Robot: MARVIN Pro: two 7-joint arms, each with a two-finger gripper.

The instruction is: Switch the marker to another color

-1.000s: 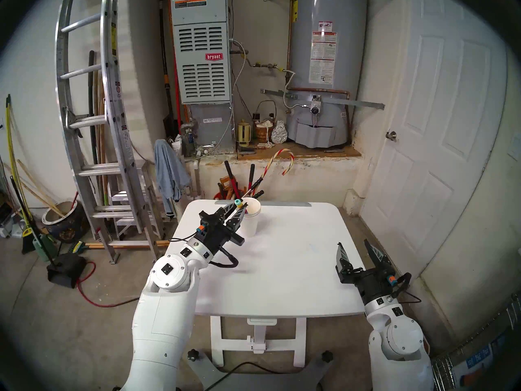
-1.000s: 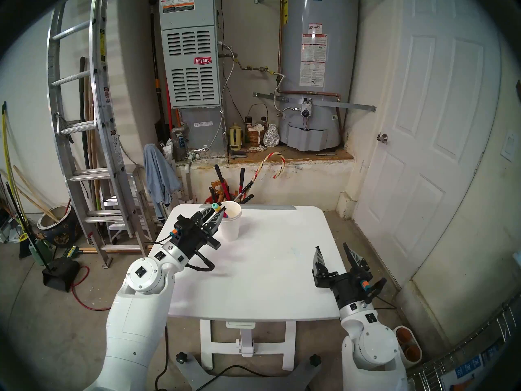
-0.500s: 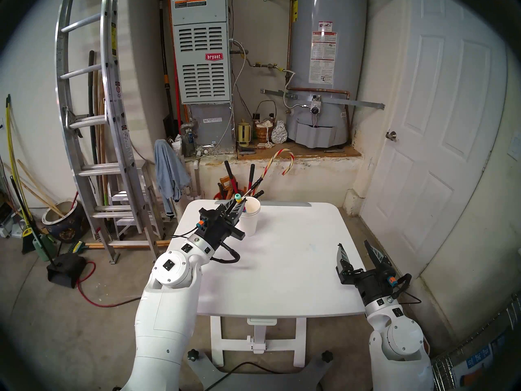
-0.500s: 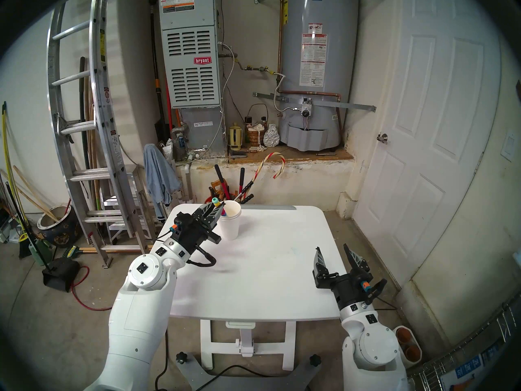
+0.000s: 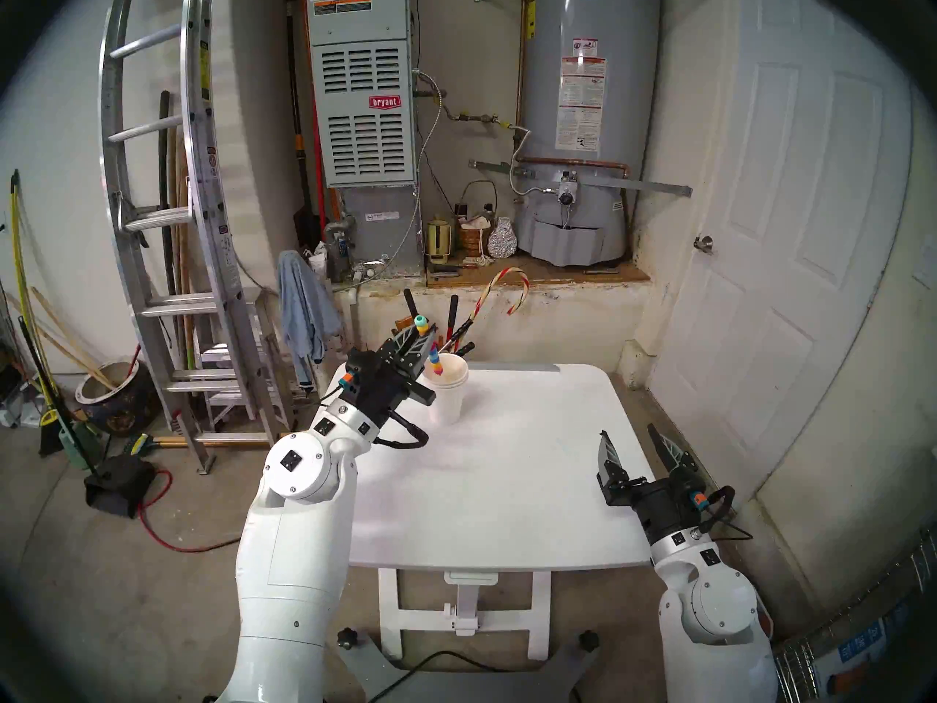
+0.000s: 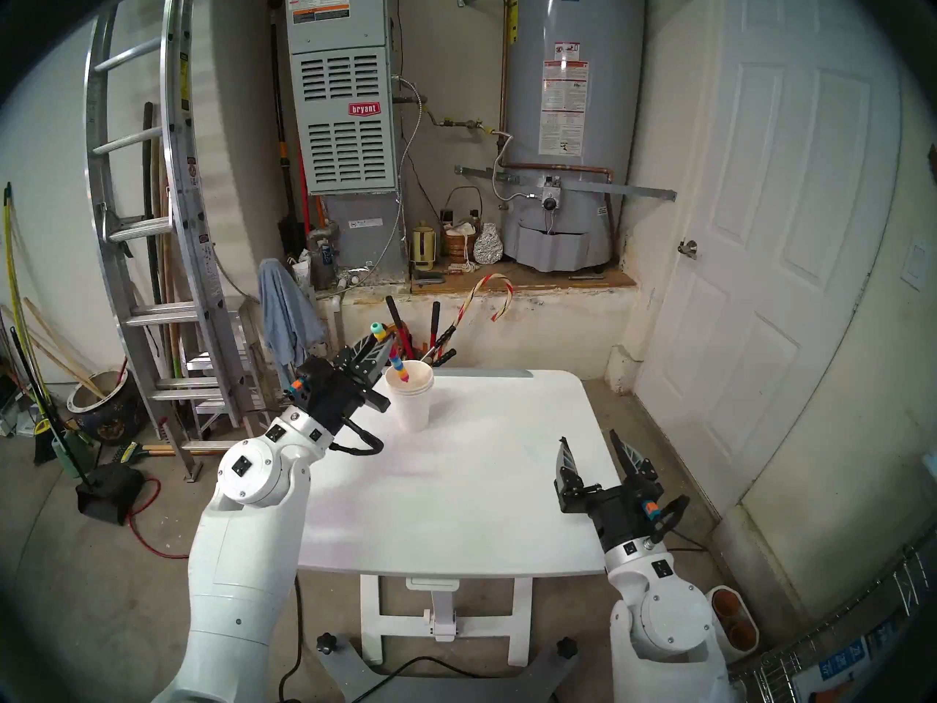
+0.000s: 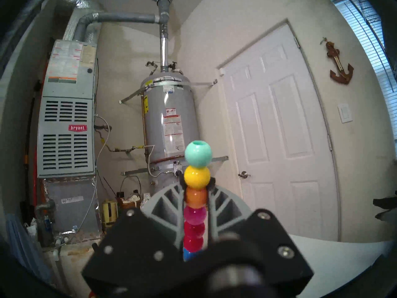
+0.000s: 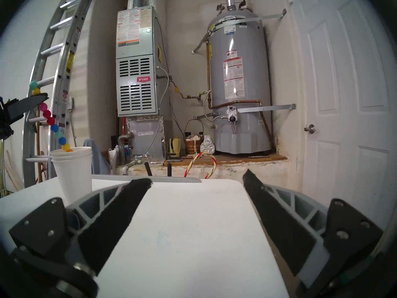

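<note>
Two end effectors show above the white desk (image 5: 507,484). The left end effector (image 5: 425,338) is clamped on the marker (image 5: 435,360), a slim stick of bead-like segments, gripping it near its top just below the teal and yellow beads. The marker hangs tilted over the stacked white paper cups (image 5: 448,397), its lower end reaching just inside the cups' rim; whether it touches them cannot be told. The cups stand near the desk's far edge, a little left of its middle. The right end effector (image 5: 634,446) hovers well apart from the cups, over the desk's near right part, its fingers spread wide and holding nothing.
</note>
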